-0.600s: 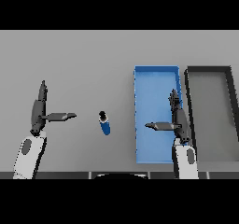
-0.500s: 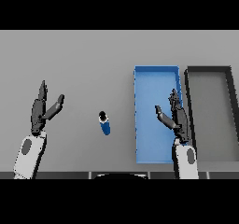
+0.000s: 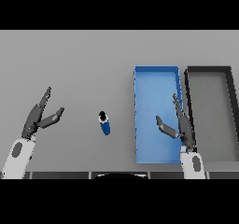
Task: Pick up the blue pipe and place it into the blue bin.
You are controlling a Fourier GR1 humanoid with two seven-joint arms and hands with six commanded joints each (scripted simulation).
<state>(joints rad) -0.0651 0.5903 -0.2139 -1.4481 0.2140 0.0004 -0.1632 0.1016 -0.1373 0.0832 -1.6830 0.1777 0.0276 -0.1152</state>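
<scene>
Head view: your blue pipe [image 3: 105,123] sits mid-tabletop, blue bin [image 3: 156,76] right; left hand [image 3: 39,117] and right hand [image 3: 179,125] fingers spread wide, holding nothing.

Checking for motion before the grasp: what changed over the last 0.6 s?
Both thumbs swung in from sticking out sideways: left hand, right hand. Nothing gripped. Blue pipe, blue bin and dark bin stayed put.
</scene>
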